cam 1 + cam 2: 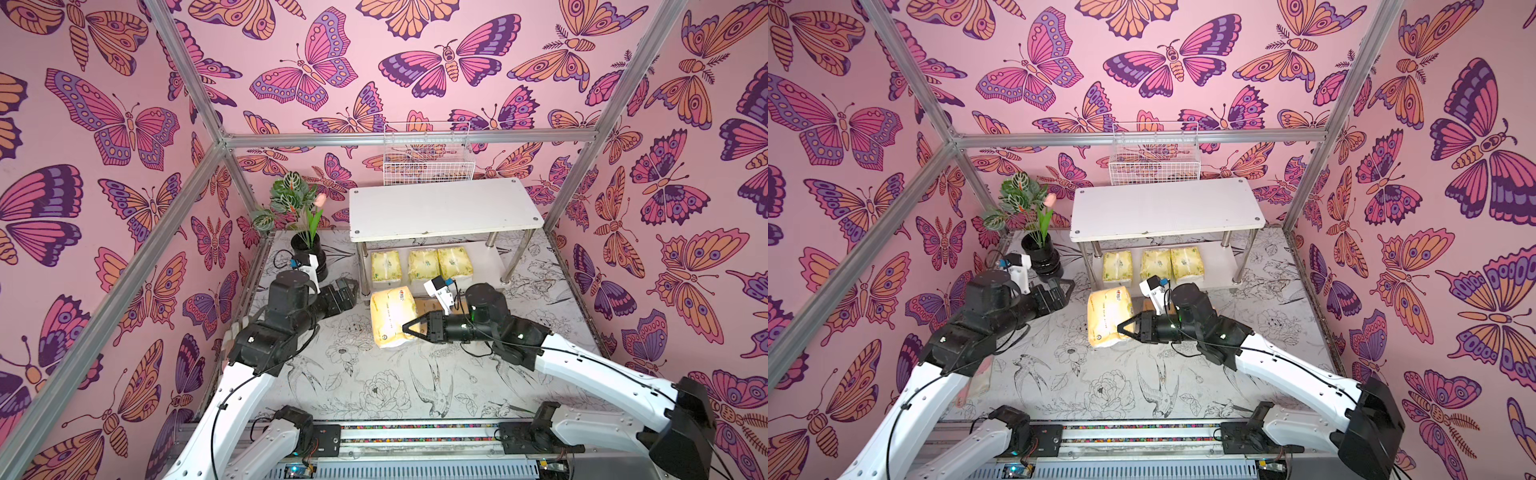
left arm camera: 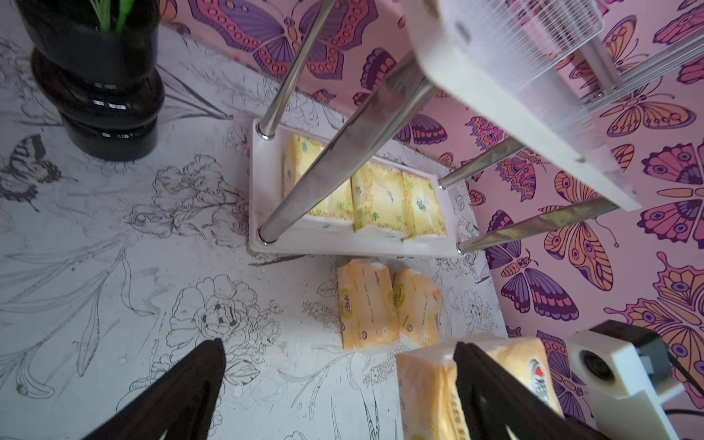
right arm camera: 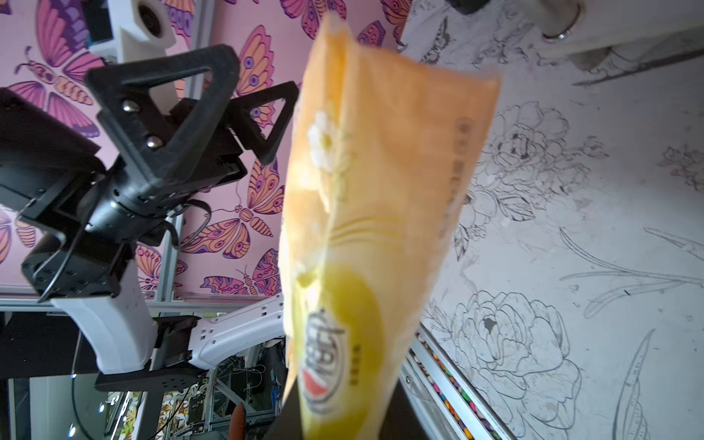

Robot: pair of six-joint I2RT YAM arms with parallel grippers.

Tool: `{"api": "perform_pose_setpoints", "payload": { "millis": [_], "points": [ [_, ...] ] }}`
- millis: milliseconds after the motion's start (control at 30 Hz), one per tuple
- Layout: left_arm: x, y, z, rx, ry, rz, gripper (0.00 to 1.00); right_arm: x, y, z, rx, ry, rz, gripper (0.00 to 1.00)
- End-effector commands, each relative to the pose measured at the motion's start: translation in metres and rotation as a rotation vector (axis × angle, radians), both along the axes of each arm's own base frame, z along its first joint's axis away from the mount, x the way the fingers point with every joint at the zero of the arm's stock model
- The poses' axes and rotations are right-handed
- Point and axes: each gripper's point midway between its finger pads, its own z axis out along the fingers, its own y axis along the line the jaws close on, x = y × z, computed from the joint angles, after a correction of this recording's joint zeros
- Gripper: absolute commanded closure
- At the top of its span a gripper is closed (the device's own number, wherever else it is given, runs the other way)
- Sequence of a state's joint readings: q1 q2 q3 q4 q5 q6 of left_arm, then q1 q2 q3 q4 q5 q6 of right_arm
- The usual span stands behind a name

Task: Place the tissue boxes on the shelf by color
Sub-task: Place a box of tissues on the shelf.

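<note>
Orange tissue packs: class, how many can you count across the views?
3. One orange pack is gripped by the right tool. Two more orange packs lie side by side on the table in front of the shelf, largely hidden behind the right arm in both top views.

Orange-yellow tissue pack [image 1: 390, 318], pale yellow-green packs [image 1: 423, 265], white shelf [image 1: 444, 208].

The left arm [image 1: 249, 374] reaches forward, and the left gripper [image 1: 351, 294] hangs empty with jaws spread wide. The right arm [image 1: 582, 361] bends inward; the right gripper [image 1: 409, 328] points toward the left arm, jaws clamped on a pack [image 1: 388, 311].
</note>
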State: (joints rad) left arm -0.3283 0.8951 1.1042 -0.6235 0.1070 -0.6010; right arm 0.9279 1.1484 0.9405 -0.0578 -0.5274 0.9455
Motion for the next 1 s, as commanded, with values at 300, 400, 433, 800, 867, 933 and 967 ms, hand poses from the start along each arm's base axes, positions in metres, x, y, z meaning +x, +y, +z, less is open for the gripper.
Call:
{"api": "perform_pose_setpoints", "payload": {
  "millis": [300,400,433,800,867,933,967],
  "points": [
    [0.033,0.011,0.062,0.090,-0.078,-0.010,0.01,0.042,-0.001,0.116,0.059,-0.160,-0.019,0.92],
    [0.040,0.014,0.071,0.093,-0.095,-0.006,0.00,0.076,-0.001,0.139,0.077,-0.191,-0.081,0.91],
    [0.042,0.016,0.074,0.091,-0.099,-0.001,0.01,0.087,-0.002,0.143,0.080,-0.195,-0.099,0.90],
    [0.057,0.015,0.081,0.061,-0.091,-0.021,0.01,0.194,0.019,0.139,0.055,-0.141,-0.184,0.89],
    [0.057,0.015,0.079,0.055,-0.085,-0.021,0.00,0.204,0.027,0.134,0.046,-0.128,-0.180,0.88],
    [0.057,0.013,0.078,0.050,-0.081,-0.026,0.01,0.213,0.033,0.128,0.035,-0.115,-0.181,0.87],
    [0.056,0.013,0.078,0.047,-0.080,-0.026,0.00,0.218,0.036,0.126,0.031,-0.111,-0.182,0.87]
  ]
}}
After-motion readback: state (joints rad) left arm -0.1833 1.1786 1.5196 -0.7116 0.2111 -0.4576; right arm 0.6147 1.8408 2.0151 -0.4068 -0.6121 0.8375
